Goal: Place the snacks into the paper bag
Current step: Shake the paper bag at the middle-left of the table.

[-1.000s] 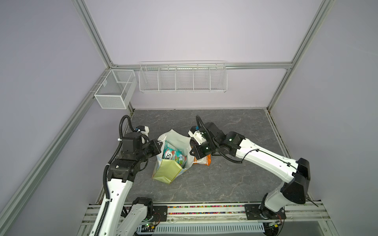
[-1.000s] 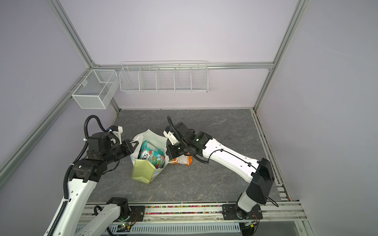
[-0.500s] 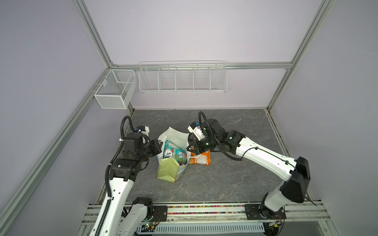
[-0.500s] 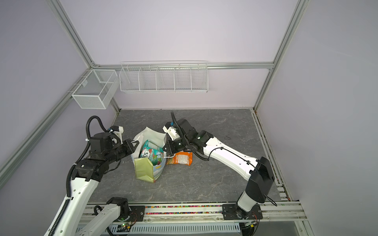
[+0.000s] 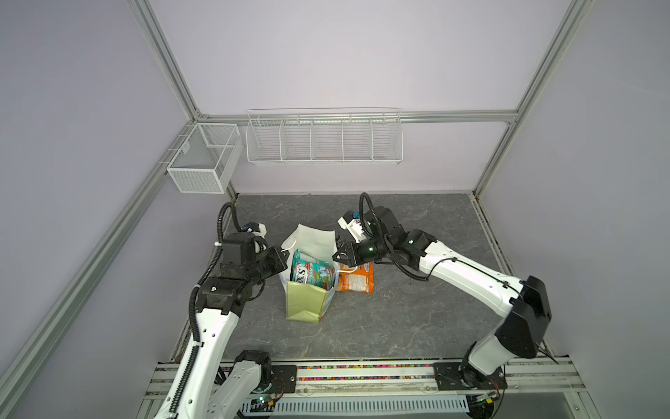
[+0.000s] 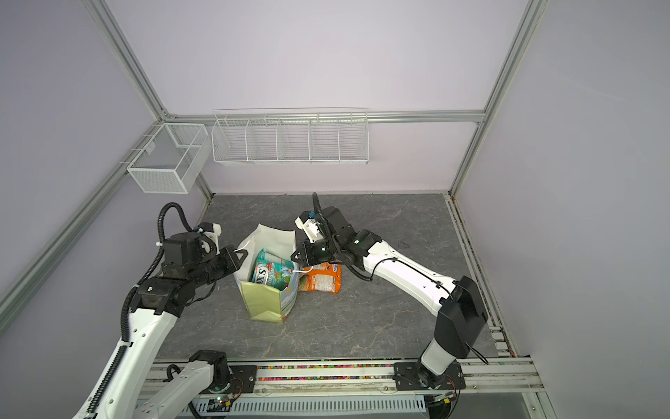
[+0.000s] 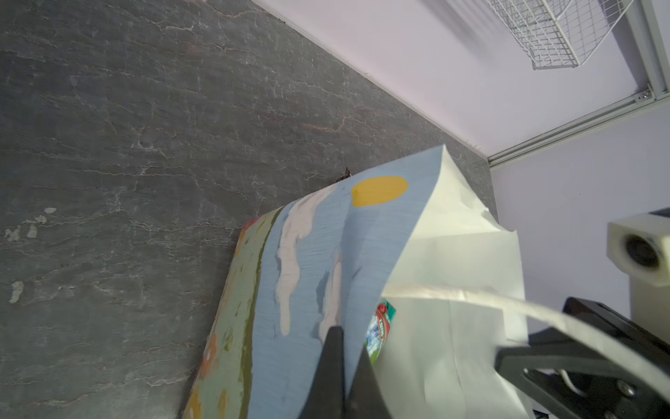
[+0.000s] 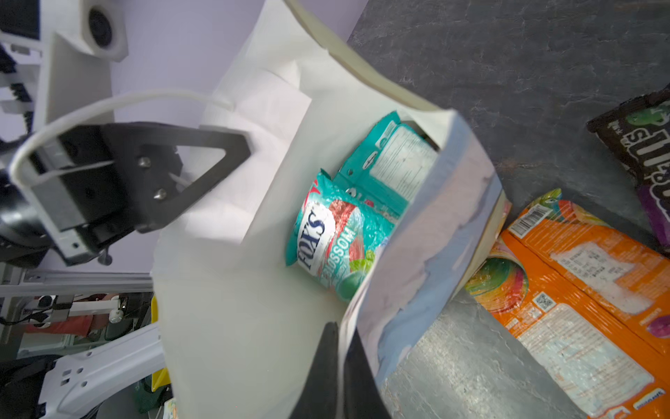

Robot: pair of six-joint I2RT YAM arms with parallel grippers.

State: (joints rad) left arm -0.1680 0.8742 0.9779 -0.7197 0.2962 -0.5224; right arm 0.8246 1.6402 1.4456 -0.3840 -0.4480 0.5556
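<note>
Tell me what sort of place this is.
Probably a robot lab test cell: an aluminium frame with plain lilac walls encloses a stone-look tabletop, a left arm and right arm are mounted on one rail, and white wire baskets hang on the frame.

Bag holds FOX'S pouch; orange pouch outside.

Robot lab: aluminium-framed enclosure

Sky-blue paper bag — white clouds, yellow sun, teal-red FOX'S pouch, orange pouch, grey veined table
</note>
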